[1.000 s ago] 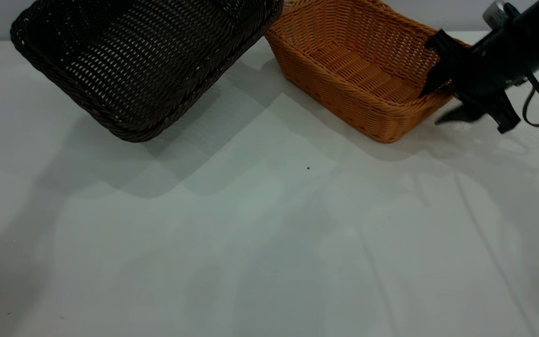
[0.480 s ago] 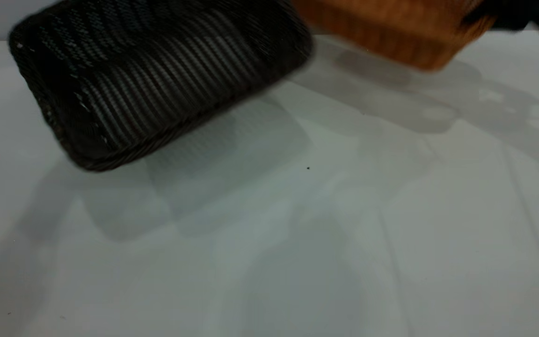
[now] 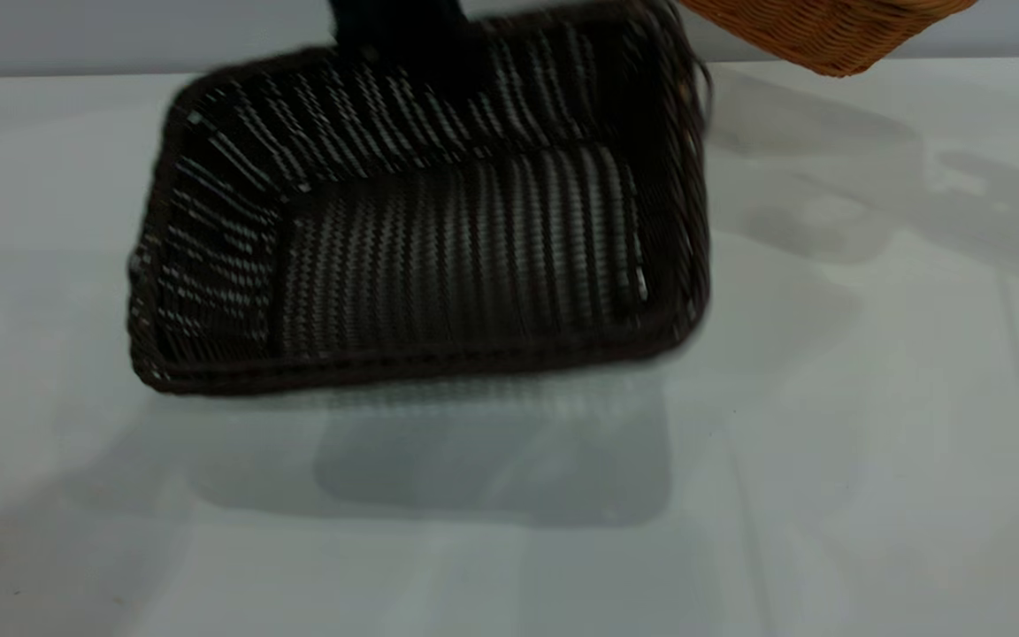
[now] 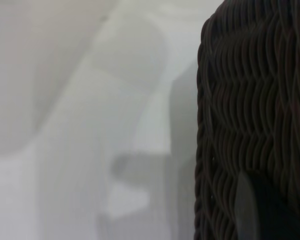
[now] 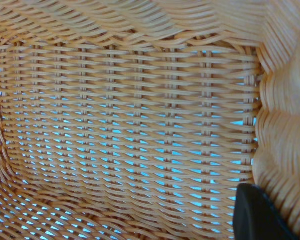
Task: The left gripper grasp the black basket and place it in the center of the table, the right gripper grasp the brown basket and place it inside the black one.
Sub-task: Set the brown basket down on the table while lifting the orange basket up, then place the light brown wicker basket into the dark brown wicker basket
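- Presently, the black basket (image 3: 439, 239) is held tilted above mid-counter (image 3: 828, 460) by the left gripper (image 3: 399, 31), fingers clenched on its far rim.
- The brown basket (image 3: 828, 31) is held aloft at the far right; the right gripper (image 5: 257, 215) fingers grasp its wall.

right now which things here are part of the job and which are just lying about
Part of the job:
- black basket, lifted over the table, left gripper's jaws on its far rim
- brown basket, raised at the far right

Just lying about:
- nothing else in view

Pale table (image 3: 828, 460) – black basket (image 3: 439, 257) above, blurred.
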